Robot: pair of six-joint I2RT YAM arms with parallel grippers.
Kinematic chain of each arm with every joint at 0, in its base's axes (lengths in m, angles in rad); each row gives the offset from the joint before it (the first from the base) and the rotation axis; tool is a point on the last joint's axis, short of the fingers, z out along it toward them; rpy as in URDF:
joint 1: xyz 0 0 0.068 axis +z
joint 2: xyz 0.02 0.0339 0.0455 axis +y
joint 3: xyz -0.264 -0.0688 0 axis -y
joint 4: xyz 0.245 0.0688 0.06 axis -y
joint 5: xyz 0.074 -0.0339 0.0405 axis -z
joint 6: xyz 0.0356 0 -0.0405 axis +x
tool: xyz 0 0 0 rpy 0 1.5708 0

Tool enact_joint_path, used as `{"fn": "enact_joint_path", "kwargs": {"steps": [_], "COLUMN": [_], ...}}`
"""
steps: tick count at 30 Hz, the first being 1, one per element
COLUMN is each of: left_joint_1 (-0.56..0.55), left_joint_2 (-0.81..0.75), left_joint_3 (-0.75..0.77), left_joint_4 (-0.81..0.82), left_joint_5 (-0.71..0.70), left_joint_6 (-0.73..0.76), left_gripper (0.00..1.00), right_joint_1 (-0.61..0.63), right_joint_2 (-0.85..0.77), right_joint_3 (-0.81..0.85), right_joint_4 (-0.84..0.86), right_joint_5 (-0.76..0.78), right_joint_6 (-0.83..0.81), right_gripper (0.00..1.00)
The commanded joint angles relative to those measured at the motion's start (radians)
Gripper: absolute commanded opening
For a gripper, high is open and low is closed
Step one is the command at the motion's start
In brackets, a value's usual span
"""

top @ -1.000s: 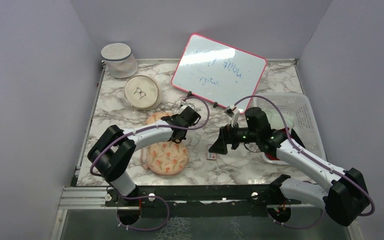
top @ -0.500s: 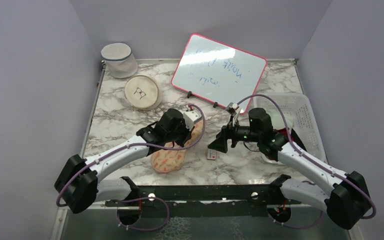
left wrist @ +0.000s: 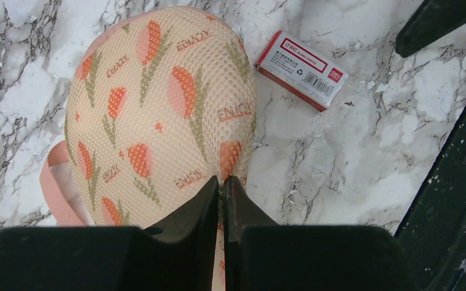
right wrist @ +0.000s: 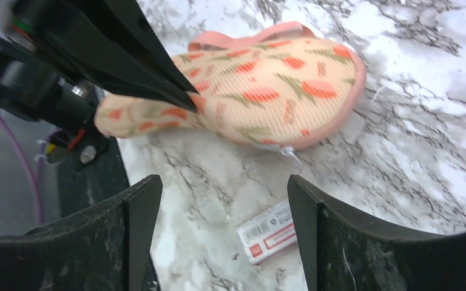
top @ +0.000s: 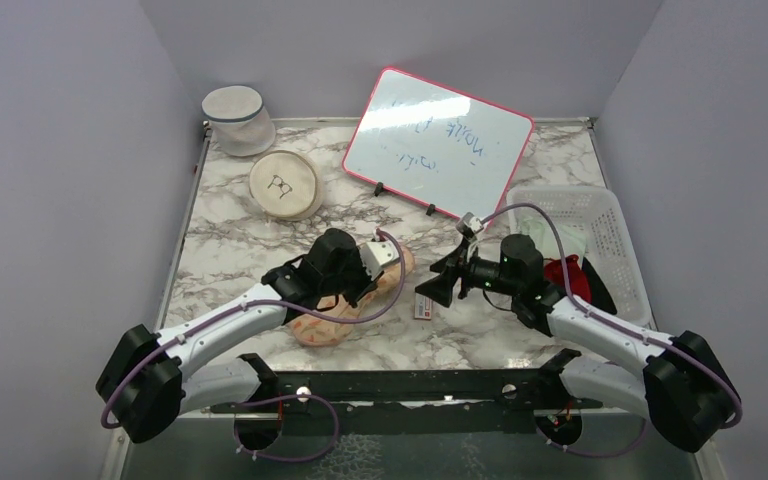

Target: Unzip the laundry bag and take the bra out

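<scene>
The left gripper (left wrist: 221, 182) has its jaws clenched on the laundry bag (left wrist: 158, 103), which is held up above the table (left wrist: 352, 151) with the bra (right wrist: 261, 91) inside; perhaps they pinch only mesh, not the zipper, so pulling would drag everything; the right gripper (right wrist: 221, 188) waits nearby, jaws released.

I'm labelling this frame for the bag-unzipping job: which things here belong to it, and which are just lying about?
Job:
laundry bag
bra, inside the bag

Lying about:
small red-and-white box
whiteboard
white basket
red cloth
round disc with bra icon
mesh cylinder
</scene>
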Motion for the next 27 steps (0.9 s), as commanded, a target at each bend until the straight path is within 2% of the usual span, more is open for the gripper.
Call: {"fn": "enact_joint_path", "kwargs": {"steps": [1, 3, 6, 9, 12, 16, 27], "left_joint_1": [0.001, 0.001, 0.001, 0.001, 0.001, 0.001, 0.000], "left_joint_2": [-0.056, -0.068, -0.089, -0.110, -0.125, -0.151, -0.150], "left_joint_3": [-0.011, -0.015, -0.019, -0.025, -0.026, -0.031, -0.026], "left_joint_4": [0.037, 0.038, 0.043, 0.049, 0.049, 0.049, 0.053], "left_joint_5": [0.024, 0.021, 0.018, 0.018, 0.019, -0.002, 0.060], "left_joint_6": [0.028, 0.028, 0.025, 0.024, 0.022, 0.015, 0.006], "left_gripper": [0.00, 0.00, 0.00, 0.00, 0.00, 0.00, 0.00], "right_joint_1": [0.005, 0.006, 0.006, 0.006, 0.006, 0.006, 0.006], "right_joint_2": [0.026, 0.048, 0.104, 0.155, 0.221, 0.295, 0.603], "right_joint_3": [-0.092, -0.113, -0.128, -0.166, -0.218, -0.220, -0.189], "right_joint_4": [0.265, 0.338, 0.431, 0.572, 0.755, 0.844, 1.227], "right_joint_5": [0.078, 0.057, -0.062, -0.108, -0.069, -0.024, -0.127], "right_joint_6": [-0.091, -0.132, -0.232, -0.249, -0.231, -0.233, -0.088], "right_gripper": [0.73, 0.72, 0.65, 0.64, 0.60, 0.58, 0.49]}}
